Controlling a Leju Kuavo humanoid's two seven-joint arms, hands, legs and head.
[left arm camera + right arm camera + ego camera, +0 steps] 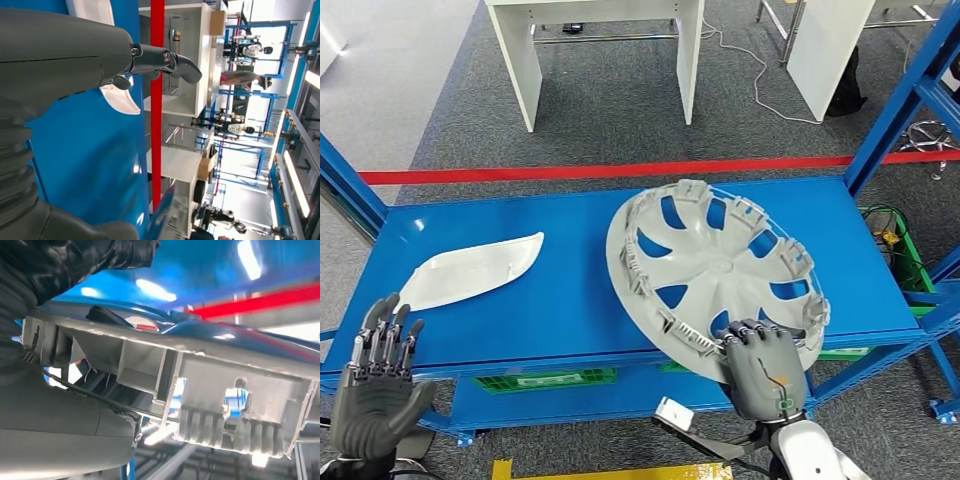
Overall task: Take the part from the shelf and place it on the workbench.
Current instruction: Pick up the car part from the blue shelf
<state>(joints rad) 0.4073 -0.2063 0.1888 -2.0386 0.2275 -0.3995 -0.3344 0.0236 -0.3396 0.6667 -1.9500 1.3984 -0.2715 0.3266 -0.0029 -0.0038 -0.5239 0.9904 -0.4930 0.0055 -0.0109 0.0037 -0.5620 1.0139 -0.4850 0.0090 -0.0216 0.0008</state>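
Note:
A grey wheel cover (712,270) lies inner side up on the blue shelf (569,300), its near rim jutting over the shelf's front edge. My right hand (761,370) grips that near rim, fingers curled over the top; the right wrist view shows the ribbed rim (211,390) close up against the hand (56,430). My left hand (376,385) hovers open at the shelf's front left corner, fingers spread, holding nothing. In the left wrist view its fingers (162,57) stretch over the blue surface.
A white curved trim piece (471,268) lies on the shelf's left half. Blue uprights (901,95) frame the shelf at both ends. Beyond a red barrier tape (622,170) stands a white workbench (599,40). A green crate (546,380) sits on the lower level.

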